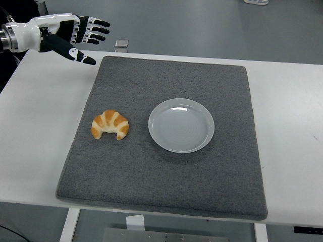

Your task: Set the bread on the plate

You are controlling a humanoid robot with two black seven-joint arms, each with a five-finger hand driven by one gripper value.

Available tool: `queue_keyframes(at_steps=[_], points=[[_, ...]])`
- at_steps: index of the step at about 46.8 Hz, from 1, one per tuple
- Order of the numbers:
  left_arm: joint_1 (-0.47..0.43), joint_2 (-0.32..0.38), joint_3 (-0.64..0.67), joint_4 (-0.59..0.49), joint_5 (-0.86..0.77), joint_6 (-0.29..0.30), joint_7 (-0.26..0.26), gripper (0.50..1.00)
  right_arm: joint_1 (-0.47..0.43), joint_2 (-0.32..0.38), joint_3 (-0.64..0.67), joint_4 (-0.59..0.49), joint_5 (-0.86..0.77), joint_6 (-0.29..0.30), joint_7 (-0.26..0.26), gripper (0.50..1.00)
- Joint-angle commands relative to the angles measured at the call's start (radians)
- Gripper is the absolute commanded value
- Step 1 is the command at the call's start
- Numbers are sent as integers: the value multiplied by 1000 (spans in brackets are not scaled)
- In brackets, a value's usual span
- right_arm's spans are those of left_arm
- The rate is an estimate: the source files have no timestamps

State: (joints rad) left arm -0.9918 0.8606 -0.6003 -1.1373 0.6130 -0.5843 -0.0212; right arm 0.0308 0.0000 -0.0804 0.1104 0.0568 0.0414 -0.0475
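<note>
Reaching in from the top left corner, the left hand (68, 36) is up over the far left part of the white surface (38, 126). Its fingers (96, 30) are spread out and hold nothing. The thumb points down toward the far left corner of the gray mat (166, 171). The hand is white and black, and the arm behind it runs off the left edge.

The gray mat lies flat on the surface and covers most of the middle. The bread (110, 124) is a croissant, golden with pale stripes. It lies on the left side of the mat, well apart from the hand. Its two ends point toward the near edge.

The plate (181, 125) is round and pale, and it sits in the middle of the mat, just right of the bread. The two do not touch. Nothing lies on the plate.

A small clear thing (121, 44) sits by the far edge of the surface, near the fingers.
</note>
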Motion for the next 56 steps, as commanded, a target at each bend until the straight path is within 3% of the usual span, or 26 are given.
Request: queue_keyframes(at_steps=[1, 15, 24, 32, 44, 56], points=[[21, 11, -1, -39, 1, 0, 1, 996, 0, 0, 1, 0, 0, 0, 0, 952], [54, 57, -9, -62, 1, 1, -14, 996, 0, 0, 1, 0, 0, 0, 0, 952], [114, 103, -10, -137, 36, 7, -37, 990, 0, 0, -1, 0, 0, 0, 0, 952], [156, 113, -10, -173, 206, 29, -92, 986, 0, 0, 1, 0, 0, 0, 0, 952], [214, 110, -6, -177, 313, 46, -157, 984, 0, 0, -1, 0, 0, 0, 0, 952], [285, 94, 2, -219, 441, 236, -213, 984, 0, 0, 1, 0, 0, 0, 0, 952]])
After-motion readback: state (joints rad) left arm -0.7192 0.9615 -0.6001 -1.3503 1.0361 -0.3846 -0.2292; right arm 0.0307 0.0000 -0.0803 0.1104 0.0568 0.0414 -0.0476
